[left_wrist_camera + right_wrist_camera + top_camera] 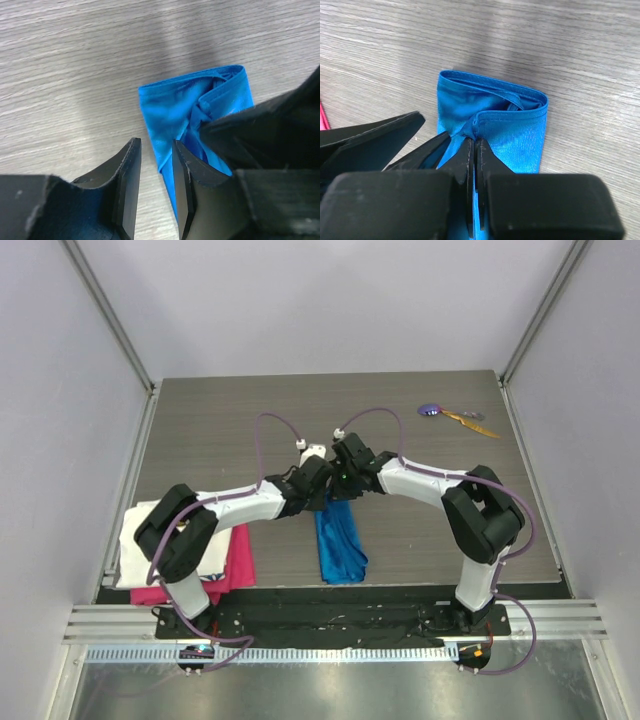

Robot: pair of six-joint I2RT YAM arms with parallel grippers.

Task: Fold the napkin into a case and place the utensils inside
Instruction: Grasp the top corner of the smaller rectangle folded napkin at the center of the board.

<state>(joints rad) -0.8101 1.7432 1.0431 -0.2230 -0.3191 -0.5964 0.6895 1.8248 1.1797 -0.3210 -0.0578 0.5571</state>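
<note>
Left fingers (129,180) stand slightly parted, gripping nothing, just at the far end of the napkin (340,545). It lies folded into a narrow strip at mid-counter (200,430). Right fingers (487,160) are clenched on an upper hem there. Best to lift only that layer, gently, so the left can slip under and hold the mouth open. The utensils (455,417) lie far right.

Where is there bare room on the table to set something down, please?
Bare: the far-left table, between back edge and left arm, and the patch between napkin and right arm. Crowded: the centre, where left hand and right hand meet, the pink cloth and white cloth near-left, the utensils far-right.
</note>
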